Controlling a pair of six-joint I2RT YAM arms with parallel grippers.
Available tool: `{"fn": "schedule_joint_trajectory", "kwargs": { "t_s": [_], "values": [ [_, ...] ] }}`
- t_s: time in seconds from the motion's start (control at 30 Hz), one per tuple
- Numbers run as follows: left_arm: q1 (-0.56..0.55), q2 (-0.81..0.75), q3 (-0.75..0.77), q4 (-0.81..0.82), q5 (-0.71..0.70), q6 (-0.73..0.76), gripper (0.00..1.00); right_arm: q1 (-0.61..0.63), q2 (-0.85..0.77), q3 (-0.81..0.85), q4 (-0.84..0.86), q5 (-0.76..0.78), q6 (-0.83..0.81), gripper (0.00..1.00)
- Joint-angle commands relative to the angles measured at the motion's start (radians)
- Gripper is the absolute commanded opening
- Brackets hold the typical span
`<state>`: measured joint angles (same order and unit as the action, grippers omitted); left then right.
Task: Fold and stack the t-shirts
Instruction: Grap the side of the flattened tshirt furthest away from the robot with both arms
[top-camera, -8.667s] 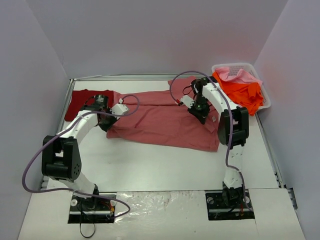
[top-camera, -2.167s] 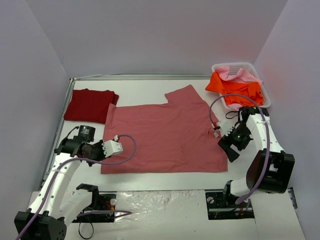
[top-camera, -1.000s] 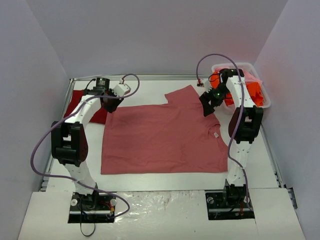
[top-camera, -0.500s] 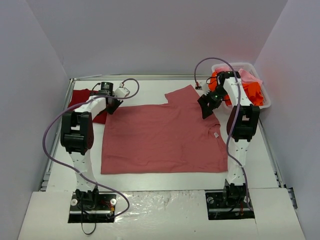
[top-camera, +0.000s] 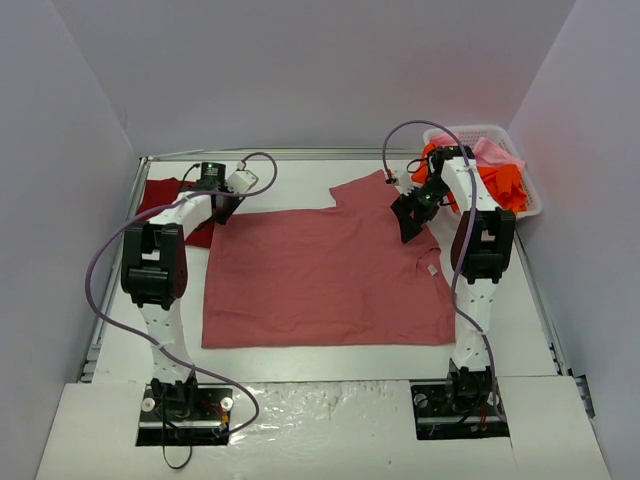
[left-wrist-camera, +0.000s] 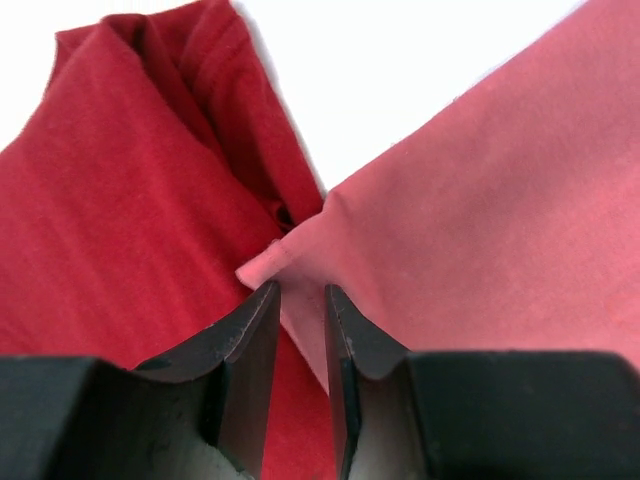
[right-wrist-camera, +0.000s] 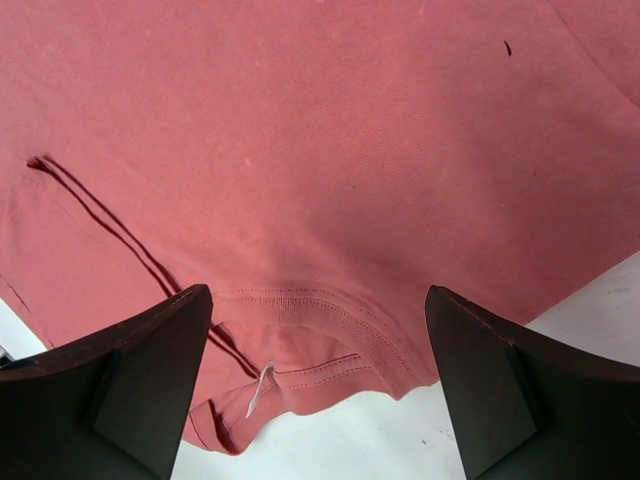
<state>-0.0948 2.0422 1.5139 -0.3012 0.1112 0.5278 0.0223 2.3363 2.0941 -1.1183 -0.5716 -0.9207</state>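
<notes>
A rose-red t-shirt (top-camera: 320, 270) lies spread flat in the middle of the table, its collar (right-wrist-camera: 330, 325) toward the right. A dark crimson t-shirt (top-camera: 160, 205) lies folded at the far left. My left gripper (top-camera: 222, 210) sits low at the rose shirt's far-left corner (left-wrist-camera: 258, 268). Its jaws (left-wrist-camera: 300, 290) stand narrowly open, with that corner's cloth showing in the gap and the crimson shirt (left-wrist-camera: 120, 200) just beside it. My right gripper (top-camera: 405, 222) hovers wide open (right-wrist-camera: 318, 295) over the collar and its white label (right-wrist-camera: 258, 385), holding nothing.
A white lattice basket (top-camera: 455, 131) at the back right holds an orange t-shirt (top-camera: 497, 183) and a light pink one (top-camera: 490, 152). Grey walls close in the table on three sides. Both arm bases stand at the near edge.
Both arms swung from the near side to the far side of the rose shirt. In the last second the left gripper settled at the far-left corner and the right one edged left over the collar.
</notes>
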Motion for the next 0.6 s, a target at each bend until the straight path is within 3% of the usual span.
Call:
{"fn": "schedule_joint_trajectory", "kwargs": {
  "t_s": [0.0,0.27,0.57],
  "values": [
    [0.009,-0.105,-0.004,0.049,-0.002,-0.017,0.24,0.007,0.006,-0.014,-0.052,0.013,-0.015,0.84],
    [0.009,-0.128,-0.026,0.073,-0.015,-0.031,0.25,0.007,0.015,-0.020,-0.055,0.021,-0.021,0.92],
    [0.010,-0.044,0.041,0.033,-0.022,-0.028,0.27,0.007,0.020,-0.028,-0.057,0.027,-0.021,0.97]
  ]
}}
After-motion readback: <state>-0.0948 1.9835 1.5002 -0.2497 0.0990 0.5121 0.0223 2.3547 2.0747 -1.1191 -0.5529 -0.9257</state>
